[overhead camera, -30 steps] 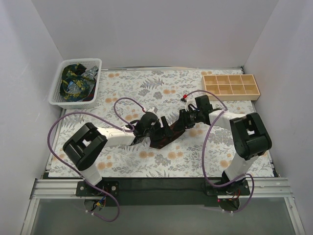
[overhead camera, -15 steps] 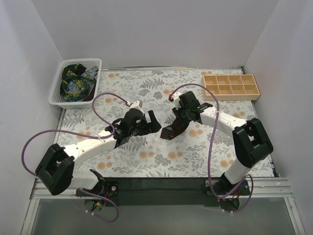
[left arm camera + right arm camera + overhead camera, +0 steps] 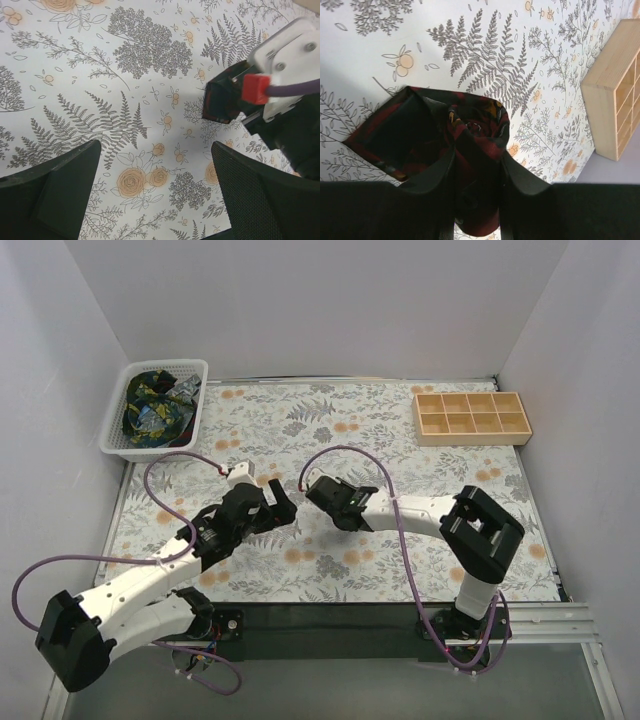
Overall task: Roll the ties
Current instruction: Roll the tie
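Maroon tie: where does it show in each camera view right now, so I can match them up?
Right wrist: maroon tie at centre, rolled, clamped in the right hand.
Left wrist: upper right, at the right hand's tip.
Top external: near centre, mostly hidden by the right hand.
Shared landmark: the floral mat beneath it in all three.

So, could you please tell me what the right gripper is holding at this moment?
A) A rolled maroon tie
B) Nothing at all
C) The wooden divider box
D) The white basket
A: in the right wrist view the right gripper is closed on the rolled maroon tie, clamping the roll from both sides above the floral cloth.
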